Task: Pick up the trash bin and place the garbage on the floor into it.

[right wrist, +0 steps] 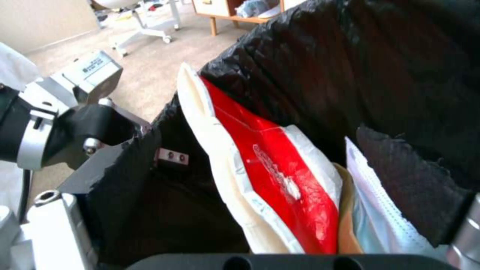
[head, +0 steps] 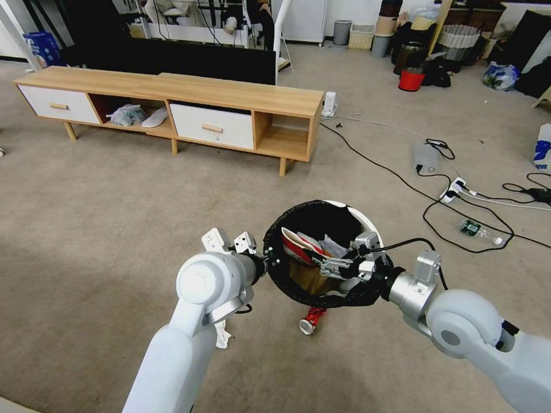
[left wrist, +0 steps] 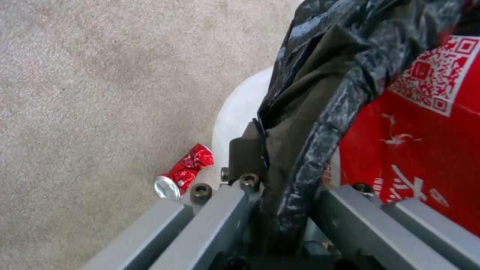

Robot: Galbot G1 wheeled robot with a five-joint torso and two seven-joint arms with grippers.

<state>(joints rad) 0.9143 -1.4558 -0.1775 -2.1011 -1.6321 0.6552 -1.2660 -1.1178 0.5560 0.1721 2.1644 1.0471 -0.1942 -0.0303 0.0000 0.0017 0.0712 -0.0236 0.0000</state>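
**A:** Gripping what, exactly?

**B:** The left gripper (head: 265,265) is clamped on the near-left rim of the trash bin (head: 367,221), with one finger inside and one outside the crinkly black bag (head: 310,221) folded over the edge. In the left wrist view the grey metal fingers (left wrist: 220,217) straddle the glossy, wrinkled plastic, with the bin's smooth white wall (left wrist: 240,112) just past them.

**A:** And the other claw?

**B:** The right gripper (head: 333,265) reaches over the bin's opposite rim, above the litter inside. Its fingers are apart.

**A:** What sits inside, beside that claw?

**B:** A flat red-and-white snack wrapper (right wrist: 270,165) stands on edge, smooth and slightly creased. Just beyond it lie a strip of brown paper (right wrist: 345,210) and a pale, finely ribbed white sheet (right wrist: 380,210). The black liner rises around them.

**A:** Anything on the carpet?

**B:** A crushed red can (head: 313,320), dented along its body with a shiny silver end, lies on the coarse beige carpet (head: 115,229) directly beneath the bin, below and between both claws. A crumpled white tissue (head: 222,335) lies below the left gripper, partly hidden by the arm. A small clear bottle with a green label (head: 475,229) lies well off to the right of the right gripper, among black cables (head: 436,212).
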